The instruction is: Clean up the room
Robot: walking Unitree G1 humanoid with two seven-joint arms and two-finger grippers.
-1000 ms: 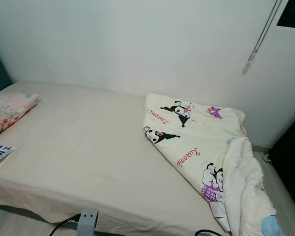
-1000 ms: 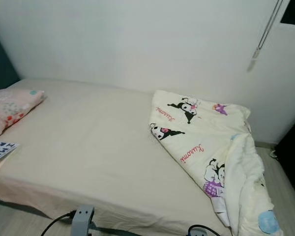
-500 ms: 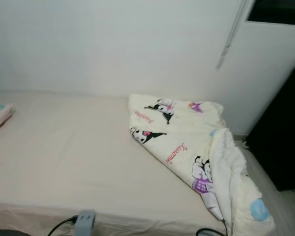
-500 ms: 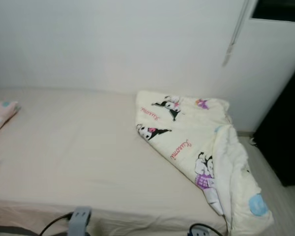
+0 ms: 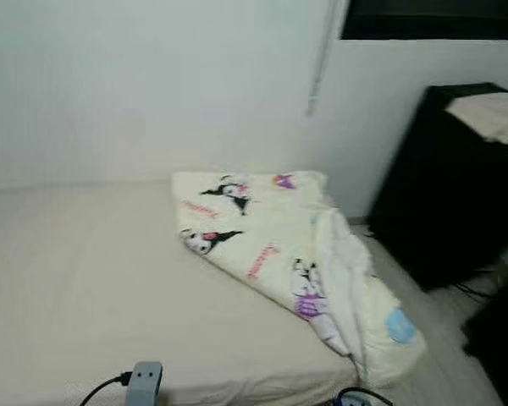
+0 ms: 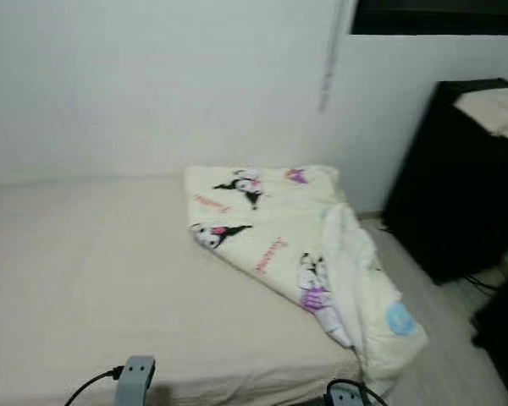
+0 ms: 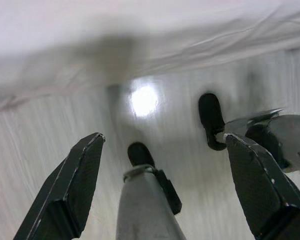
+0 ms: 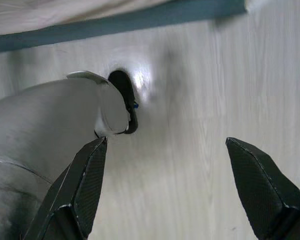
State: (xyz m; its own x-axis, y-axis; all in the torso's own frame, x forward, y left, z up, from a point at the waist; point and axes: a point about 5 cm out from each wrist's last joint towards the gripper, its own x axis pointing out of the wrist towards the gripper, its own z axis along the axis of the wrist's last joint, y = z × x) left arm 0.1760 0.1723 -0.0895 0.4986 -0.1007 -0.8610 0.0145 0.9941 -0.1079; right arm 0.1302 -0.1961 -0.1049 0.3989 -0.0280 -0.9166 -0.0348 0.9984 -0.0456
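While the quilt (image 5: 279,254) sits bunched up at the right end of the bed (image 5: 85,288), its edge spills over toward the floor (image 5: 444,372). A black cabinet (image 5: 449,186) stands just past it. Both arms hang low: left gripper (image 7: 160,175) and right gripper (image 8: 165,185) spread wide over the floor, holding nothing.

A: What is changed from before?
B: The view is swung rightward; nothing on the bed (image 5: 85,279) is moved. The pillow is lost from sight.
A: And gained?
B: A black cabinet (image 5: 444,186) beside the quilt (image 5: 279,254).
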